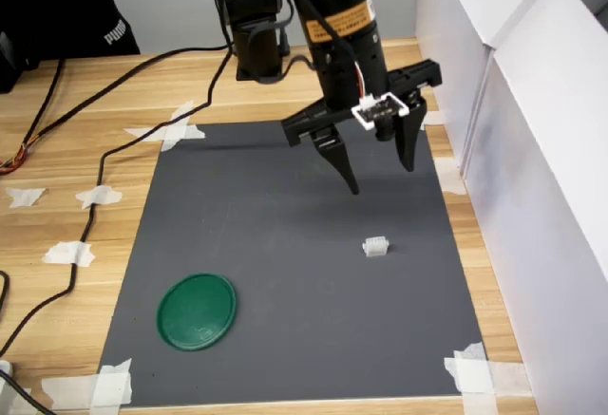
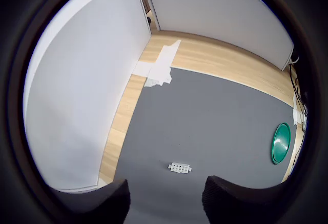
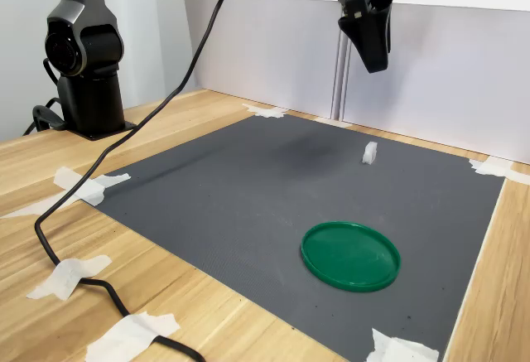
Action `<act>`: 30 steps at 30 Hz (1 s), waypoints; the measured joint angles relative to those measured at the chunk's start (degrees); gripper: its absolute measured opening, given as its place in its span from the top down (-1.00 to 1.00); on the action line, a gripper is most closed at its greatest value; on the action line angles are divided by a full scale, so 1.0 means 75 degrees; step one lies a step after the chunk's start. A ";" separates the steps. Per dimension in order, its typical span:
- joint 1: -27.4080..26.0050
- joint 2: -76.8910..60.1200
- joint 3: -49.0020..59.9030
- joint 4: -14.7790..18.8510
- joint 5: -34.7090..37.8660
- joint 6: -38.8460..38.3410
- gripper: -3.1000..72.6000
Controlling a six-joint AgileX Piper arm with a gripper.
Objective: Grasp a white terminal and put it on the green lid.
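The white terminal (image 1: pixel 375 246) (image 2: pixel 180 168) (image 3: pixel 368 153) lies alone on the dark grey mat, toward the first exterior view's right. The green lid (image 1: pixel 197 311) (image 2: pixel 281 143) (image 3: pixel 350 255) rests flat on the mat near its front left corner in the first exterior view, with nothing on it. My gripper (image 1: pixel 382 178) (image 3: pixel 375 57) hangs open well above the mat, behind the terminal in the first exterior view. Its two dark fingertips (image 2: pixel 110 201) show in the wrist view with nothing between them.
The grey mat (image 1: pixel 285 244) is taped to a wooden table at its corners. White panels (image 1: pixel 532 149) wall off the first exterior view's right side, close to the mat's edge. A black cable (image 3: pixel 91 180) trails across the table beside the arm's base (image 3: pixel 83 55).
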 joint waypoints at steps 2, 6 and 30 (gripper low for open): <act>0.0000 0.0164 0.0000 0.0006 -0.0020 -0.0035 -0.59; 0.0000 0.0410 0.0000 0.0014 -0.0179 -0.0063 -0.55; 0.0000 0.1535 0.0000 0.0014 -0.0335 0.0214 -0.55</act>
